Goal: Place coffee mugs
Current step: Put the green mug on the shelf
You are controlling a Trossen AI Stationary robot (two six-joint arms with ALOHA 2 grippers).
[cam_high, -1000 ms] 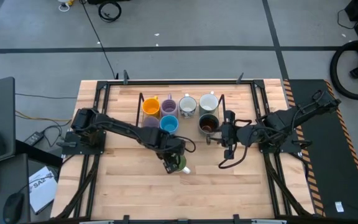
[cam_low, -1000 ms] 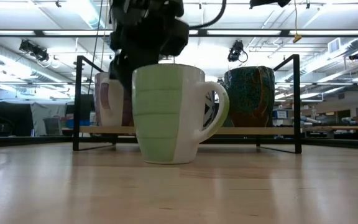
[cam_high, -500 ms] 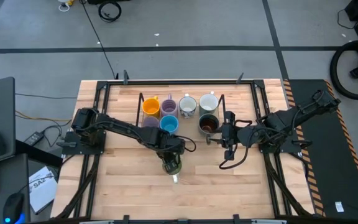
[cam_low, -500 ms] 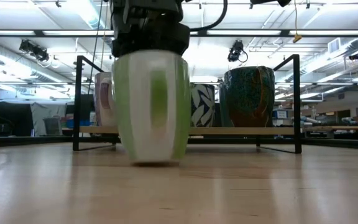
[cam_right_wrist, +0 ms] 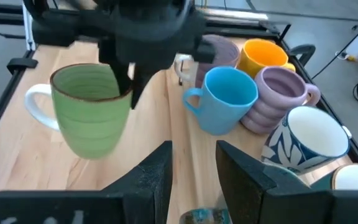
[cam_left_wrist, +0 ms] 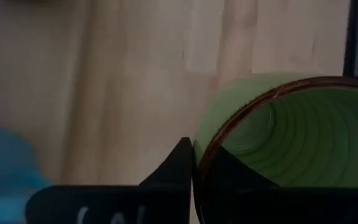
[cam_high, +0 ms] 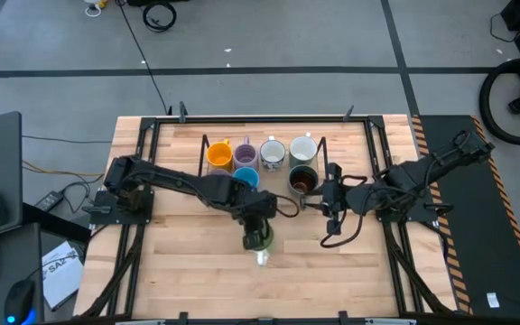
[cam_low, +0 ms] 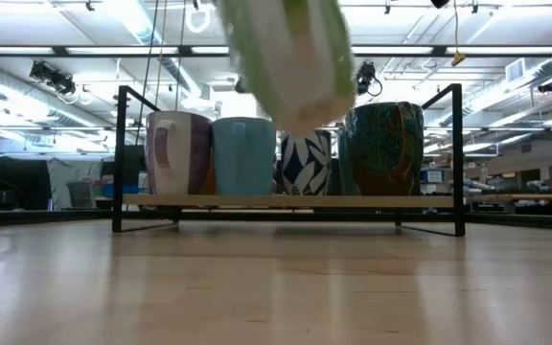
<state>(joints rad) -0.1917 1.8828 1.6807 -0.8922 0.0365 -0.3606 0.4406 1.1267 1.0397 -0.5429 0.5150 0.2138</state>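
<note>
— Where's the light green ceramic mug (cam_high: 259, 239) right now?

— I've got it in my left gripper (cam_high: 256, 226), pinched at the rim and lifted clear of the wooden table (cam_high: 188, 271), near the front middle, handle towards the front edge.

— And what's behind it?

— The black wire rack (cam_low: 286, 201), holding the bright blue mug (cam_right_wrist: 229, 98), the lavender mug (cam_low: 175, 151), the ribbed purple mug (cam_right_wrist: 280, 96), the orange mug (cam_right_wrist: 263, 55), the white leaf-patterned mug (cam_right_wrist: 312, 137) and the dark brown-black mug (cam_high: 302, 181).

— Your right gripper (cam_high: 331, 200)?

— It hovers just right of the rack, fingers (cam_right_wrist: 151, 177) parted, holding nothing.
</note>
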